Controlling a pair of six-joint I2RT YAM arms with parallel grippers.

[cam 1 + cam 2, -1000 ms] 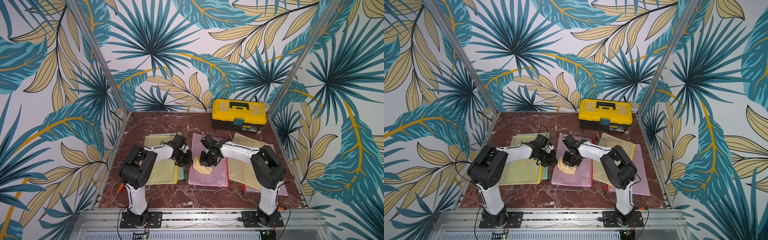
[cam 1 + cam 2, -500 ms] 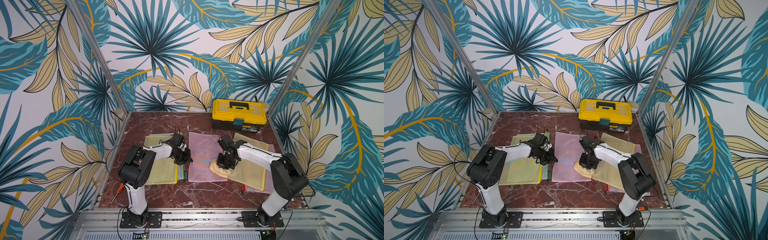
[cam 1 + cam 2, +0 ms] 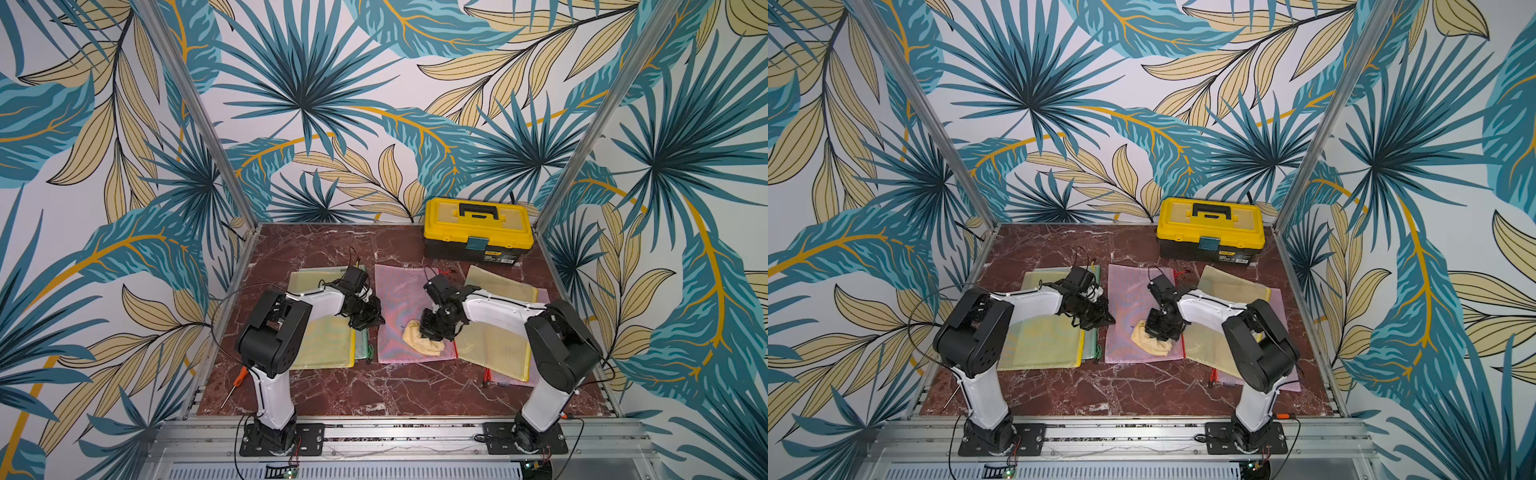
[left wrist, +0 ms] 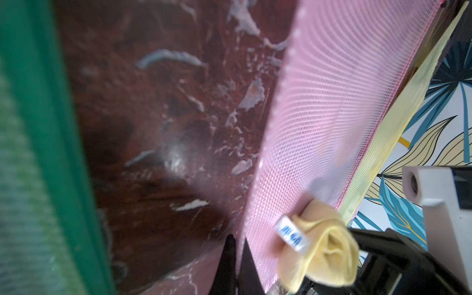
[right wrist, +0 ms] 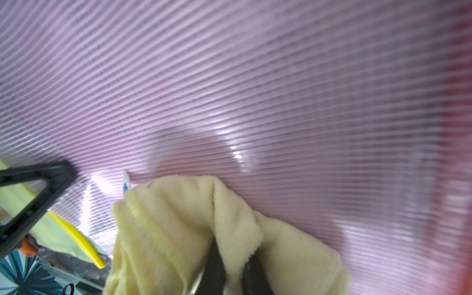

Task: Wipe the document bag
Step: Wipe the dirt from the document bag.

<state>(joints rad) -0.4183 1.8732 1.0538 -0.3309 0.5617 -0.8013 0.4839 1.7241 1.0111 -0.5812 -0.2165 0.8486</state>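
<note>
Back leftward, cloth (image 3: 422, 345) now lies on the pink bag's (image 3: 397, 291) near-right part in both top views, the bag's length running far. Left wrist: left tool (image 4: 237, 263) together at its left edge. Right wrist: right tool (image 5: 233, 267) clamped on cloth (image 5: 178, 229).

No words or numbers can be read for certain. A small white tag (image 4: 292, 235) sewn to the yellow cloth (image 4: 329, 255) carries blue printed marks, too blurred to make out; it sticks out from the cloth's fold just beside the right gripper (image 5: 232, 265), and its edge shows in the right wrist view too (image 5: 126, 182). Well beyond both grippers, the yellow toolbox (image 3: 478, 230) bears a front sticker (image 3: 494, 258) with a yellow brand patch and a white barcode-like patch, too small to read in both top views.
</note>
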